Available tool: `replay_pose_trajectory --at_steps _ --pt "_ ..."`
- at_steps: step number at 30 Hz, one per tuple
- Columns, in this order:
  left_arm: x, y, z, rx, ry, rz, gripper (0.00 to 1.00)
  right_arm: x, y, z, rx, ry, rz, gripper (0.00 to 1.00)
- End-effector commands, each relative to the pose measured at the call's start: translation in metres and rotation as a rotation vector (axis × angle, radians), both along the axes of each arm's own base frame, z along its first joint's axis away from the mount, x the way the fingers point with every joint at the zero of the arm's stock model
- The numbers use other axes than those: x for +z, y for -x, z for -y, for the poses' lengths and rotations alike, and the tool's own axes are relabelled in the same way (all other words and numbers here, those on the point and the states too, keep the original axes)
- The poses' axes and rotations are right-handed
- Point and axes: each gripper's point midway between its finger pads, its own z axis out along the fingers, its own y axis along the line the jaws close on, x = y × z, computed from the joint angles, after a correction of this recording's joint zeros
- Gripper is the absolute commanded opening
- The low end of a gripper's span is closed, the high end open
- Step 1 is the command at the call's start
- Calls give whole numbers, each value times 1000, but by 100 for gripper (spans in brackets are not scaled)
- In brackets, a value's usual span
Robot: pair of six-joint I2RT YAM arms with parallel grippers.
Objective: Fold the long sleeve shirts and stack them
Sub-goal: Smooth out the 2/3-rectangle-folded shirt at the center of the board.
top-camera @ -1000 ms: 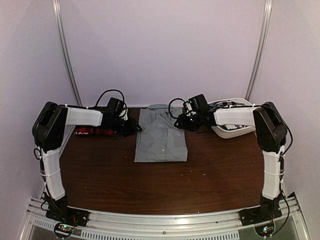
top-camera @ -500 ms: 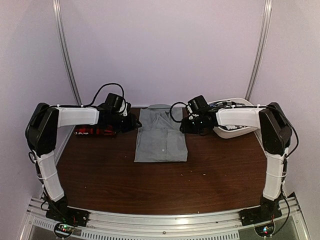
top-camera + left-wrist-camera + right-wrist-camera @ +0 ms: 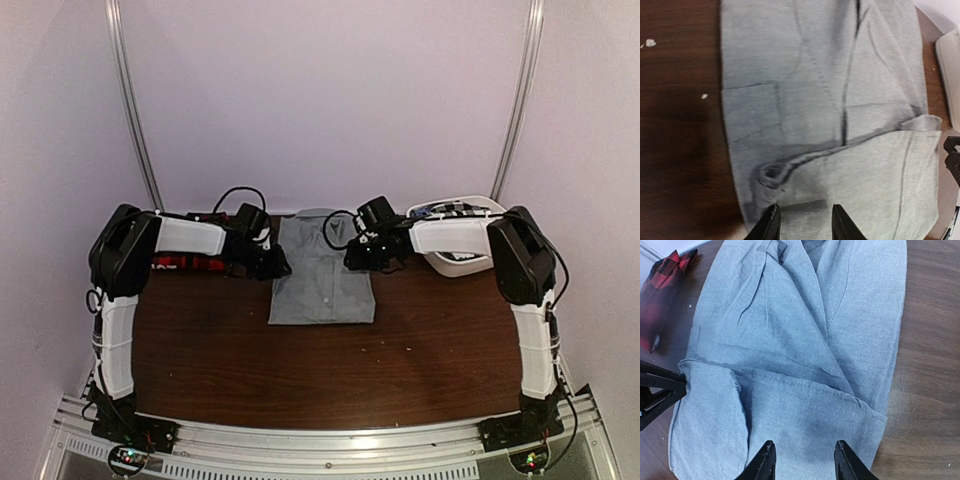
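One grey long sleeve shirt [image 3: 322,285]: folded, mid-table [image 3: 300,370] toward the far edge. The left gripper [image 3: 805,222] and right gripper [image 3: 805,460]: jaws spread, poised over its side edges, pinching nothing. One plaid shirt [image 3: 185,263]: far-left edge. Hazard: catching only the top layer would likely undo the fold. Change: both grippers have closed in from beside the shirt.

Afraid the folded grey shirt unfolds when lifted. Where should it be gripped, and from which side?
Likely the long side edges of the grey shirt, left gripper from the left, right gripper from the right: it lies flat; only edges offer purchase.
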Motion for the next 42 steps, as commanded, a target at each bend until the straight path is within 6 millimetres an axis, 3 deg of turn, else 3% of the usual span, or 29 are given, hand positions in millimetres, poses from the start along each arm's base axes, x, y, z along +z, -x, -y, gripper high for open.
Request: replay_pose_trajectory --at_steps 1,8,18,27,30,34,42 --pt "-7 -19 -19 34 -40 13 36 -26 -7 -3 15 50 -40 42" --pt "-23 -10 -23 15 -63 -30 36 -51 -8 4 3 107 -69 46" --pt "-9 16 -27 4 -54 -33 35 -66 17 12 18 160 -104 48" --pt "1 70 -42 9 -48 -47 35 -66 50 14 28 136 -123 49" --pt "12 92 -37 -12 -31 -33 35 -66 56 15 28 137 -129 49" --pt "18 114 -32 -32 -32 -26 36 -55 54 19 8 147 -106 49" --pt "2 137 -49 -8 -98 -42 35 -9 61 23 -4 145 -41 49"
